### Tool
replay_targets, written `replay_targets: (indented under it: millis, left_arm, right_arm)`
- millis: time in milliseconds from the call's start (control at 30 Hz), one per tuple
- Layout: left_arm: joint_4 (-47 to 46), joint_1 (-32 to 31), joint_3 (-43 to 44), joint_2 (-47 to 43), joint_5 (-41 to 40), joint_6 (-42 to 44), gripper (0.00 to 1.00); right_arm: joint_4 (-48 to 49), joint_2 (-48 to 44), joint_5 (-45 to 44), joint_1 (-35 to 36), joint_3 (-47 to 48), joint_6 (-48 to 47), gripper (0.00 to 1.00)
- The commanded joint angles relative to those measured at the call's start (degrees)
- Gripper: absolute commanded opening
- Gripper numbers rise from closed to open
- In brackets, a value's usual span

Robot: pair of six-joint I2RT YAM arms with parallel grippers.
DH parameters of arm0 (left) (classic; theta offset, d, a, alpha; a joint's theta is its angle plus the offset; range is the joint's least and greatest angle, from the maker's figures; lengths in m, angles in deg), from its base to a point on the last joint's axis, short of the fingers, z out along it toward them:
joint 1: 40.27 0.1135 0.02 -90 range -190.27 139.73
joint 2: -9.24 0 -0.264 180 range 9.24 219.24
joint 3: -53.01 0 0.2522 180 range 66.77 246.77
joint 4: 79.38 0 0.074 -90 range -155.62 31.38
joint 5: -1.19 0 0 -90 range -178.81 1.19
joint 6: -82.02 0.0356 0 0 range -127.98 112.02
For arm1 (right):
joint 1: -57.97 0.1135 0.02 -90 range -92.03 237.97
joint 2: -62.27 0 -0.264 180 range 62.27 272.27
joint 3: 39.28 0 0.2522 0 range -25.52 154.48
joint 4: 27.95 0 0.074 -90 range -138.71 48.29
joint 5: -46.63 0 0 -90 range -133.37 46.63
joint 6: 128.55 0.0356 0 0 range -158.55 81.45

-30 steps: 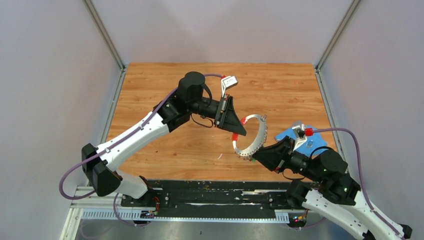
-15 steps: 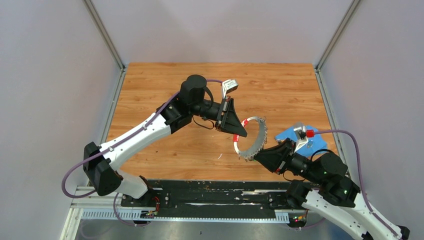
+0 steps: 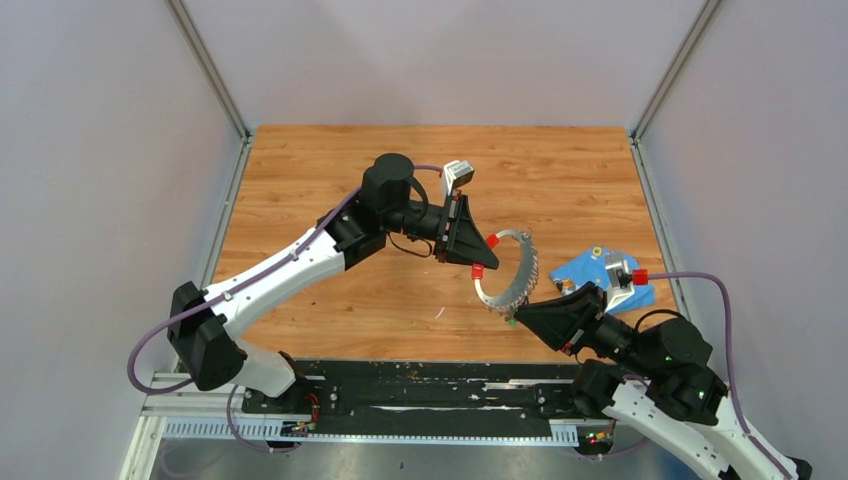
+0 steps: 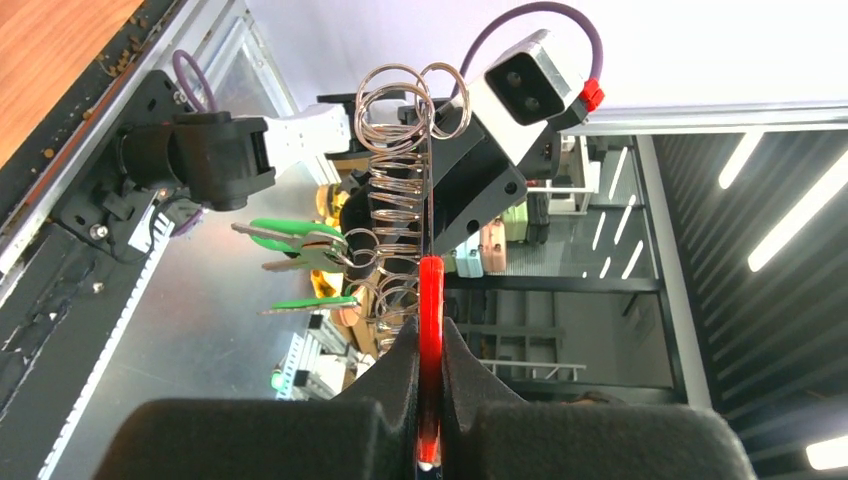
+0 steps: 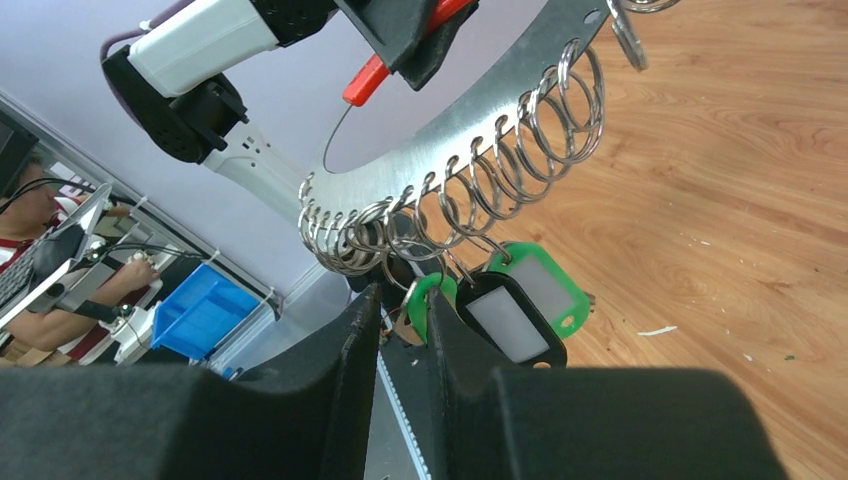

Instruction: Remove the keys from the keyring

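The keyring (image 3: 518, 268) is a thin silver ring held upright above the table. My left gripper (image 3: 478, 258) is shut on its red sleeve (image 4: 430, 300). Several small wire rings (image 5: 470, 205) hang along its toothed rim. Green-headed keys (image 4: 296, 240) hang to one side in the left wrist view. My right gripper (image 5: 402, 300) is at the bottom of the ring (image 3: 515, 312), jaws narrowly apart. A green key head (image 5: 420, 308) sits between them, against the right finger (image 5: 450, 350). A black tag (image 5: 510, 322) and a green tag (image 5: 550, 285) hang beside it.
A blue cloth (image 3: 590, 270) lies on the wooden table (image 3: 330, 180) at the right, behind my right wrist. Grey walls close the table on three sides. The black base rail (image 3: 420, 385) runs along the near edge.
My right wrist has shifted slightly right, its tip staying at the ring's lower rim. My left gripper has turned the ring slightly, so it looks narrower from above.
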Motion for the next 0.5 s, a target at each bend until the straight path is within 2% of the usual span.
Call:
replay_targets:
  millis: [0, 467]
  left_arm:
    - [-0.57, -0.2, 2.18, 1.27, 2.09, -5.62, 0.0]
    - [-0.57, -0.2, 2.33, 0.97, 2.4, -5.73, 0.0]
  right_arm:
    - [-2.34, -0.99, -2.34, 0.36, 1.07, -1.07, 0.26]
    - [-5.28, -1.56, -8.16, 0.39, 3.19, -0.47, 0.29]
